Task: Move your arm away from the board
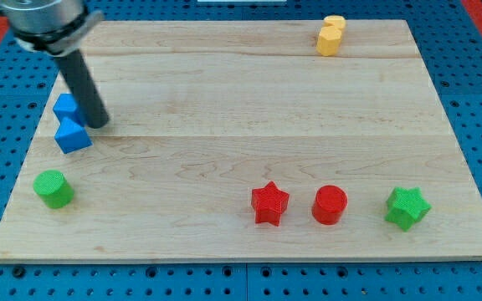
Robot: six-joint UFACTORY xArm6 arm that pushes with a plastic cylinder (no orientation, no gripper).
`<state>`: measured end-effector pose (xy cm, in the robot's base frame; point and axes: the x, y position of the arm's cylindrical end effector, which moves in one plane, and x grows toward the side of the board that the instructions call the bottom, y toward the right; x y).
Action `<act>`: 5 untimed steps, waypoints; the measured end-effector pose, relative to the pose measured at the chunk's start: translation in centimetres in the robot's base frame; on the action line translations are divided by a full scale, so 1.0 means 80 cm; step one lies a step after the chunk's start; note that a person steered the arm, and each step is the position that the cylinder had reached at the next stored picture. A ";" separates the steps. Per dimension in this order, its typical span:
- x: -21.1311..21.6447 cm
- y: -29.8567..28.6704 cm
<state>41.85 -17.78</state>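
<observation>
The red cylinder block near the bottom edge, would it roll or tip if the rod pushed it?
The red cylinder block stands on its flat end, so it would probably slide, not roll. It looks squat, so tipping seems unlikely. The smooth wooden board should offer little grip.

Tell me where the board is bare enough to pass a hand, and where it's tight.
Bare: the wide middle, between the yellow block at the view's top and the red star, red cylinder and green star along the bottom. Tight: the left edge, where my tip touches the blue blocks, green cylinder below.
</observation>
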 end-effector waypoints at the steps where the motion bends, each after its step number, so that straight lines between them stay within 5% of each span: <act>1: 0.000 0.085; 5: 0.055 0.251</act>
<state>46.23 2.34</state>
